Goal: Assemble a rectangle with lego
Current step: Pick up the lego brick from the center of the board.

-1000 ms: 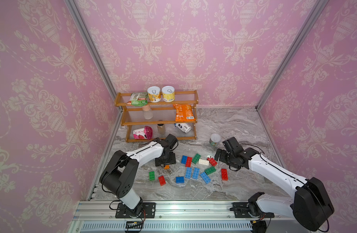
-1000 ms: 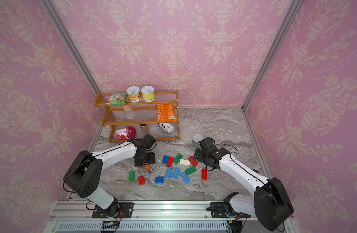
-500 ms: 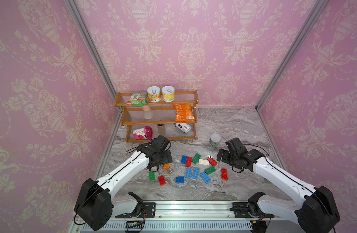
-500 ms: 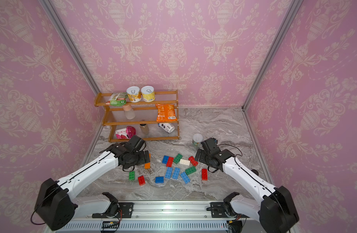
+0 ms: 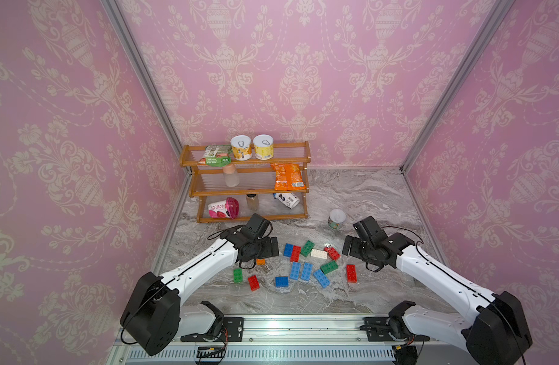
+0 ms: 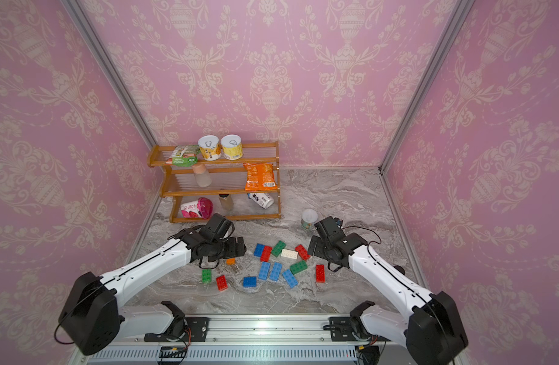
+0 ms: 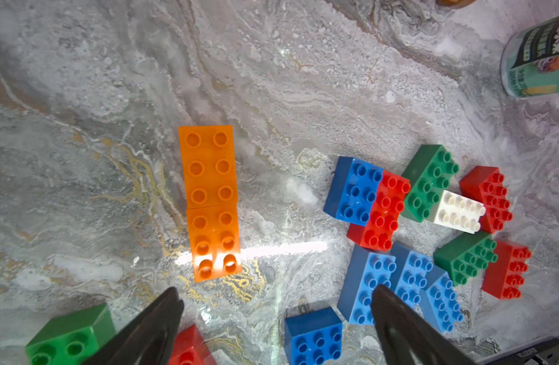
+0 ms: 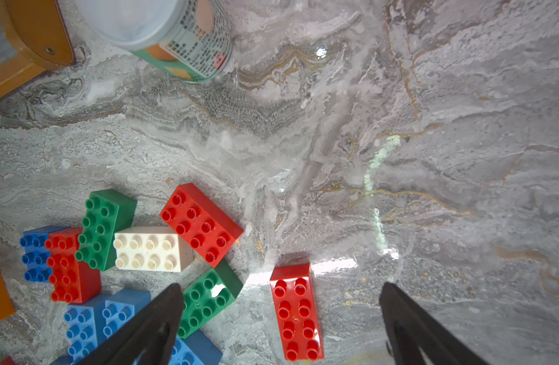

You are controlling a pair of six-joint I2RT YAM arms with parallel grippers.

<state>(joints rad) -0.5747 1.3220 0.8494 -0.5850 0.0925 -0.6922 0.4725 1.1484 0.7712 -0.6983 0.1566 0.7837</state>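
Top view: lego bricks (image 5: 306,271) lie loose at lower centre of frame. Left gripper (image 5: 273,247) and right gripper (image 5: 347,246) flank the pile.
Left wrist: jaws wide apart, nothing held. Two orange bricks (image 7: 211,202) touch end to end just ahead.
Right wrist: jaws wide apart, empty. Red brick (image 8: 295,311) lies under gap.
Judgement: bricks light, rigid, slick, likely to skid; pinch across long flat sides.
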